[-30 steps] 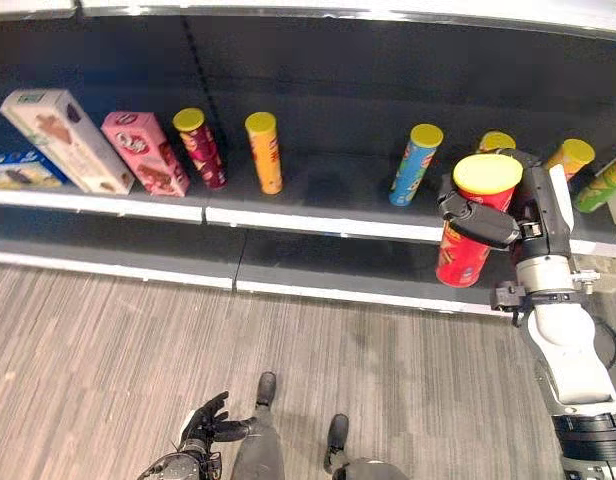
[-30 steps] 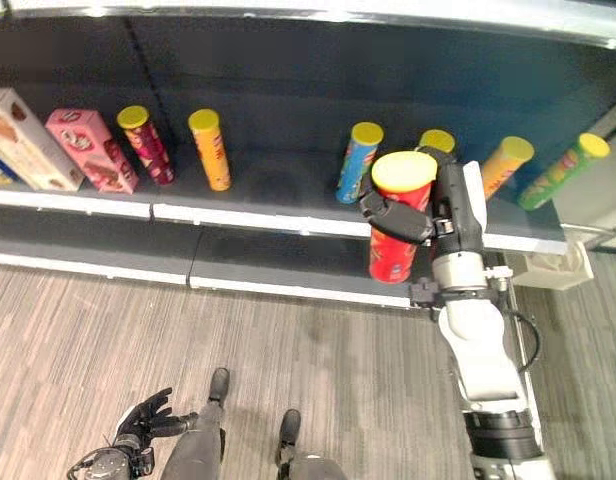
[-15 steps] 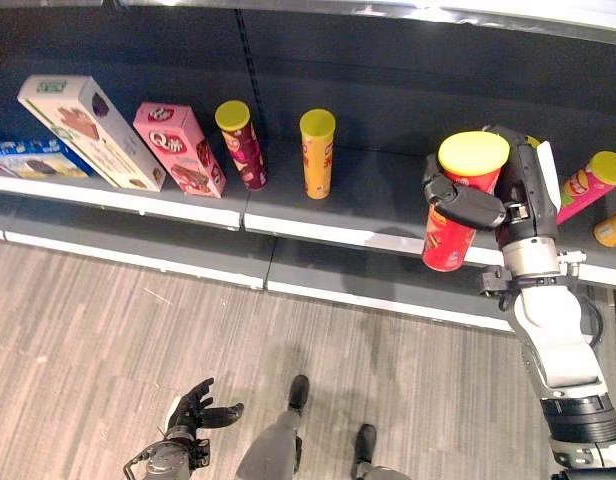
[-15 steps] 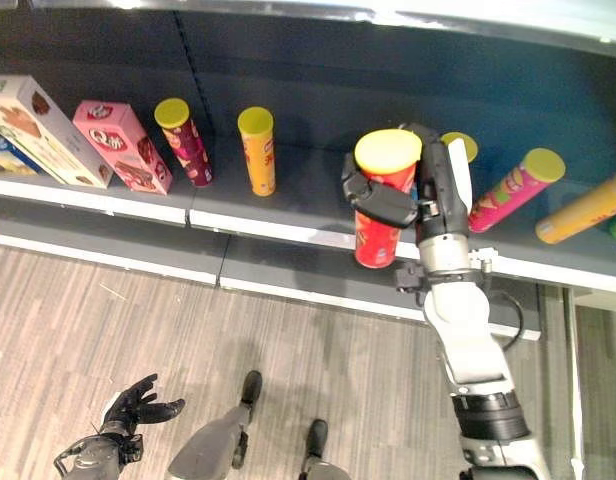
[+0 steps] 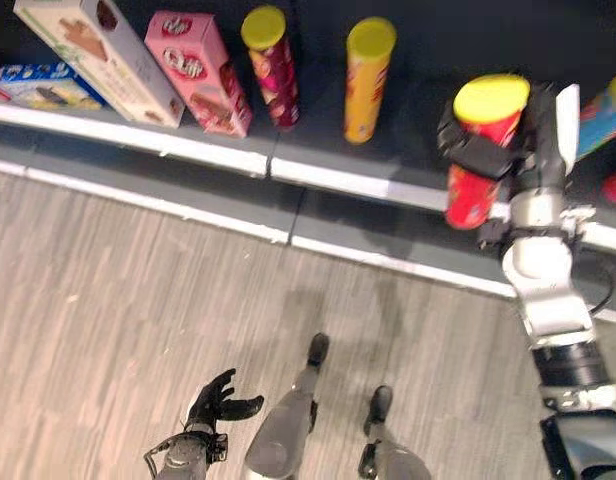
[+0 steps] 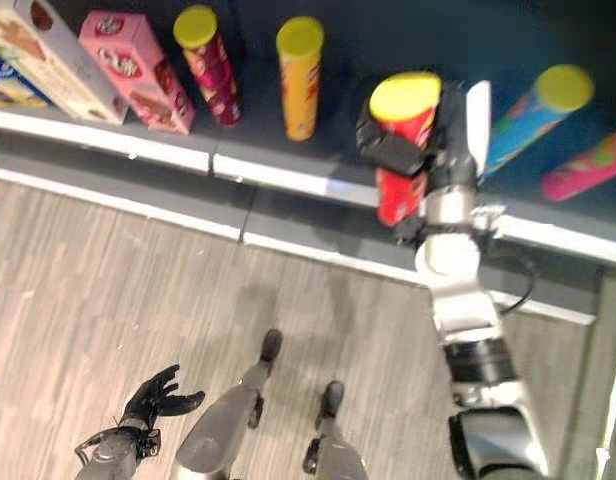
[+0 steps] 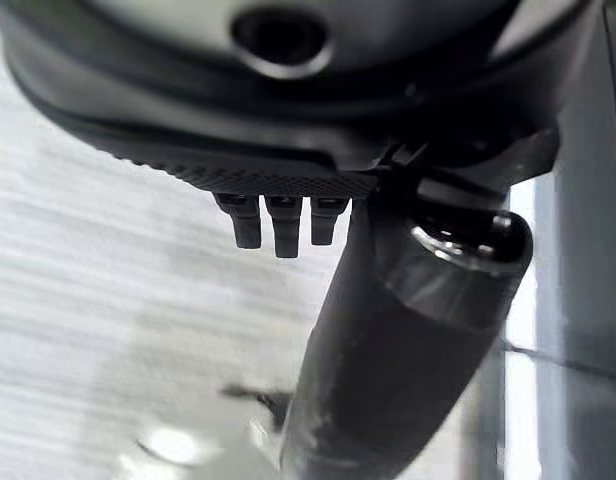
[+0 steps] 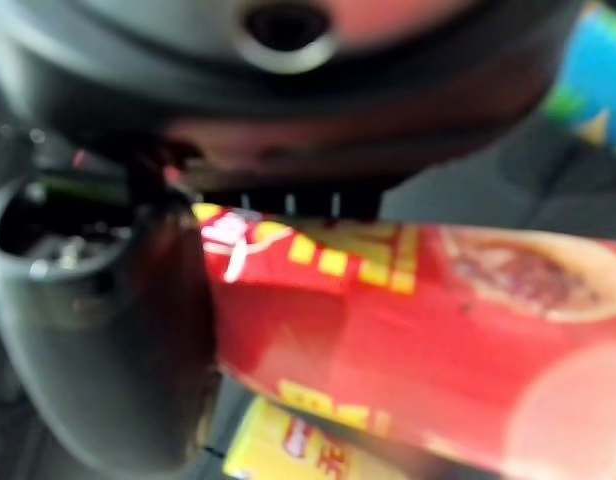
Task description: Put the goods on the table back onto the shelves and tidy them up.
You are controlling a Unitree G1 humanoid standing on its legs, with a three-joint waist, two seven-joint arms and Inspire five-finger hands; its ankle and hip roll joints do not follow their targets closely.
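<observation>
Right hand (image 5: 493,155) is gripping the red can (image 5: 478,150) with fingers (image 5: 476,160) wrapped round it, holding it upright over the front edge of the shelf (image 5: 318,175). A yellow can (image 5: 366,65) and a maroon can (image 5: 271,52) are standing further along the shelf, beside a pink box (image 5: 200,60). Left hand (image 5: 216,405) is hanging low over the floor (image 5: 108,300), fingers spread apart, holding nothing.

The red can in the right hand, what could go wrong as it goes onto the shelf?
1. The red can sits low in front of the shelf edge; its base might catch there and slip from the right hand.
2. The orange can and blue can stand either side, so a wide swing could topple one.
</observation>
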